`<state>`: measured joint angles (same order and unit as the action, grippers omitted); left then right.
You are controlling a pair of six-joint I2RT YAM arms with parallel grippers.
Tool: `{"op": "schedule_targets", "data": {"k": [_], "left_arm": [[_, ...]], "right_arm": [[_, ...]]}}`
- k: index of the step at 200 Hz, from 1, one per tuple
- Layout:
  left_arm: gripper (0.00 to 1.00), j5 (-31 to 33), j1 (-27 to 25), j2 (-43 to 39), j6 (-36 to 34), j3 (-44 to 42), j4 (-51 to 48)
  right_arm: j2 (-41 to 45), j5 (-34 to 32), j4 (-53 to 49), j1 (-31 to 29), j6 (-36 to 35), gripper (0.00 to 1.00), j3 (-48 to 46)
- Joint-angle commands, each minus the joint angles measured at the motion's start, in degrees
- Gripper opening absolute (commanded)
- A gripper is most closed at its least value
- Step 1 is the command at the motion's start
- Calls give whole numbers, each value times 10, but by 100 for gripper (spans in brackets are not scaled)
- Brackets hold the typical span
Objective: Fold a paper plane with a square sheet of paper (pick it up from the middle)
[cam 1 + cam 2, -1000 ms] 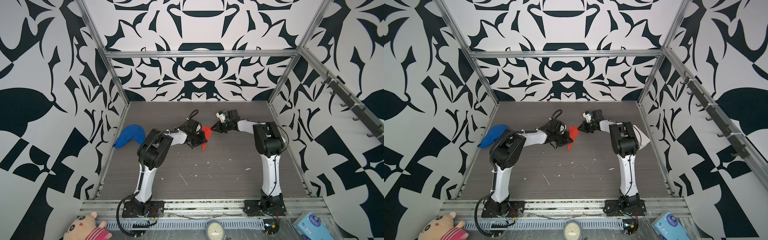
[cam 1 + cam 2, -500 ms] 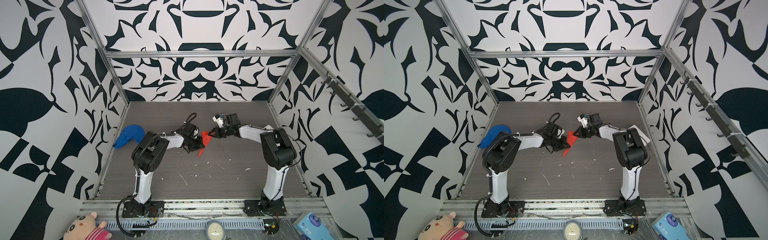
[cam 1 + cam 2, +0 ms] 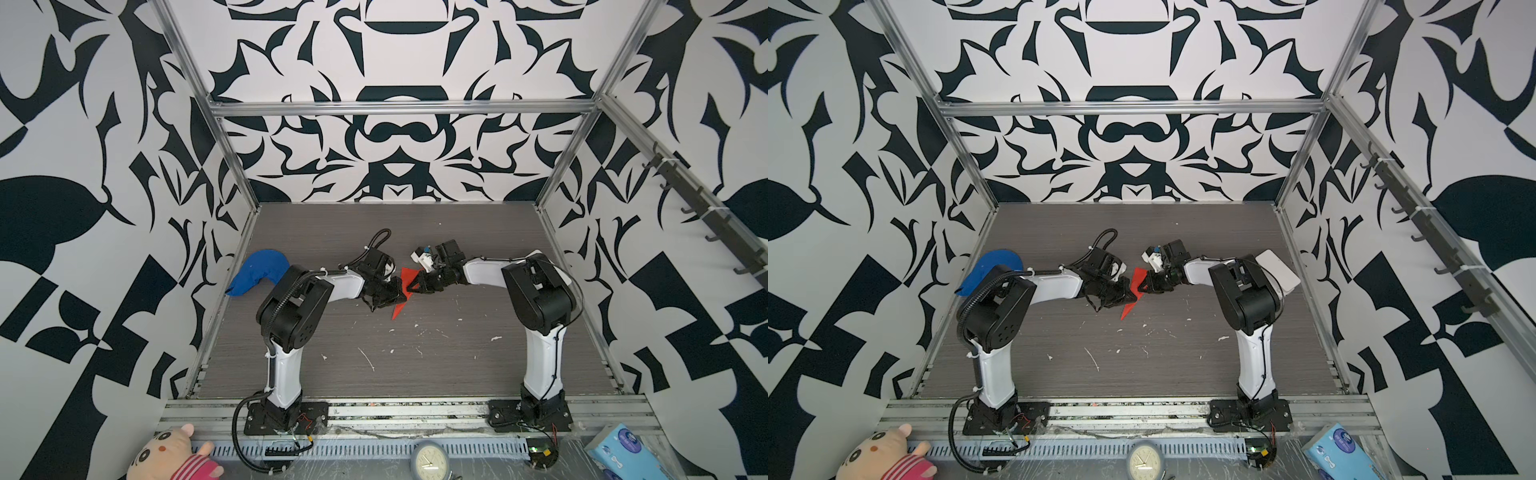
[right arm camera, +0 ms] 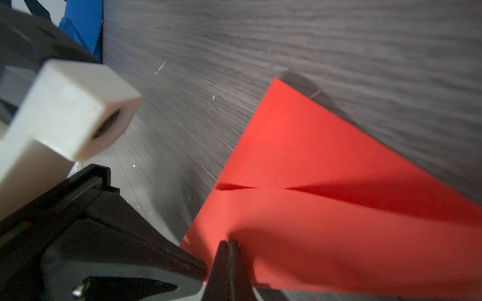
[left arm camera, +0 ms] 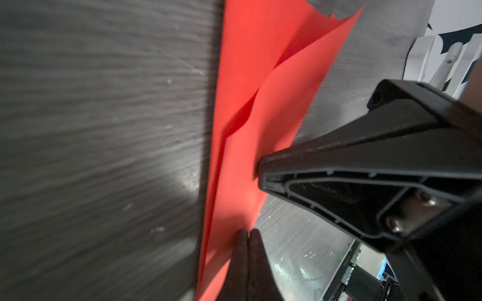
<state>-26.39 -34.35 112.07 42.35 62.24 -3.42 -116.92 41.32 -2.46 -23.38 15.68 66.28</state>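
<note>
Over the last second both my elbows have swung toward the front rail, and the red paper plane [image 3: 400,308] has come with them, a little nearer that rail and a little to the left.

In both top views my left gripper [image 3: 400,291] and right gripper [image 3: 414,286] meet tip to tip near the middle of the dark wood-grain table [image 3: 415,374]. The red paper plane [image 3: 1129,308] is caught between them. One corner stands above the grippers and its narrow point hangs toward the front. I cannot tell whether that point touches the table. A blue cloth [image 3: 994,270] lies well apart at the left wall, behind my left arm. A white box [image 3: 1277,270] sits by the right wall, behind my right arm.

In the left wrist view my left gripper [image 5: 246,235] is clenched on the paper's long edge, its tips pressed flat together. The paper [image 5: 260,78] runs away from them in overlapping layers with an open flap. My right gripper's tip [image 5: 262,170] presses on top of the paper just beside them.

In the right wrist view my right gripper [image 4: 228,245] is shut and pressing on the red sheet [image 4: 313,156], with my left gripper [image 4: 202,271] just beside it.
</note>
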Motion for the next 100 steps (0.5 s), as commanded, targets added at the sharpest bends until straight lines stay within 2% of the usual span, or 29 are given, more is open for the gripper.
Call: {"op": "schedule_targets", "data": {"k": [1,38,100], "left_arm": [[0,23,4,10,-2,-9,-61],[0,22,5,13,-2,-9,-65],[0,19,5,13,-2,-11,-64]], "right_arm": [[15,-14,18,13,-22,0,-11],[-5,-17,31,49,-7,0,-3],[-57,-6,43,108,23,0,67]]}}
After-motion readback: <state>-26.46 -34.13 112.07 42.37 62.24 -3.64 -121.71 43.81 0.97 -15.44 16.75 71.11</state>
